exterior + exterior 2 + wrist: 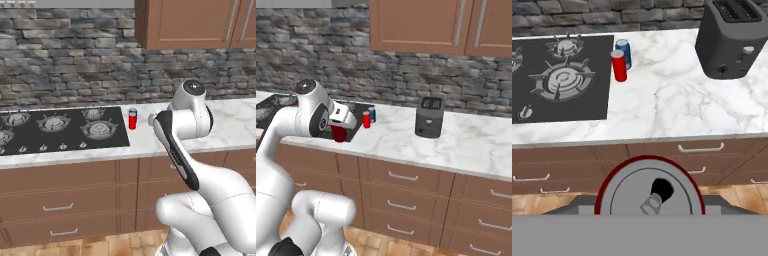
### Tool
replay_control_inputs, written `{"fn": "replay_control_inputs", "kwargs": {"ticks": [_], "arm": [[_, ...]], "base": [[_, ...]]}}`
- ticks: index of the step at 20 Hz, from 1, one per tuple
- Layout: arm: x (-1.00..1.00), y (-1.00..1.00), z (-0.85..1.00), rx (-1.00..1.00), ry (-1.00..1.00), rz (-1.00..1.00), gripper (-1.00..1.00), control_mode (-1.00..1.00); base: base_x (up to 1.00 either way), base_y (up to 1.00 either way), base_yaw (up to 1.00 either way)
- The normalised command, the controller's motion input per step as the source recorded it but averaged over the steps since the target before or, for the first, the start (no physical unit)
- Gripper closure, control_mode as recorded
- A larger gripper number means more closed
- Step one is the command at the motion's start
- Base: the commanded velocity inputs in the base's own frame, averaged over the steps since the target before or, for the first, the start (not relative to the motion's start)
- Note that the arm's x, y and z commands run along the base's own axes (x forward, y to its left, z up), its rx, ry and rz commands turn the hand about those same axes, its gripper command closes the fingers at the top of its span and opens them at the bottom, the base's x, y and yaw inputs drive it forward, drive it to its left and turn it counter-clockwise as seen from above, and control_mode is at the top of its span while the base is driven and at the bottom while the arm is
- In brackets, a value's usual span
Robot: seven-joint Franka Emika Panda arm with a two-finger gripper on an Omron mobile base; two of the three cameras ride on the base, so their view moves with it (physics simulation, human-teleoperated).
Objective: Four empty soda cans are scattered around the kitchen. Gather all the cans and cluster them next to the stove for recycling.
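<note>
The gripper [649,202] is grasping a dark red soda can [649,192], holding it upright, its silver top facing the hand camera. The arm is carrying this can in front of the tabletop [677,100], off its front edge. The stove [559,80] is lying ahead and to the left. Two cans are standing just beside the stove's right edge: a red can [618,65] and a blue can [624,52] right behind it, close together. The carried can probably belongs next to them.
</note>
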Motion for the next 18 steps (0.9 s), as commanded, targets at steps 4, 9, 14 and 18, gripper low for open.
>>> {"fn": "replay_control_inputs", "kwargs": {"ticks": [4, 9, 14, 18], "arm": [[0.0, 0.0, 0.0, 0.0, 0.0, 0.0, 1.0, 1.0], [0.0, 0.0, 0.0, 0.0, 0.0, 0.0, 1.0, 1.0], [0.0, 0.0, 0.0, 0.0, 0.0, 0.0, 1.0, 1.0], [0.0, 0.0, 0.0, 0.0, 0.0, 0.0, 1.0, 1.0]], "base": [[0.61, 0.52, -0.35], [0.62, 0.21, -0.26], [0.38, 0.0, 0.01], [0.34, -0.02, 0.15]]}}
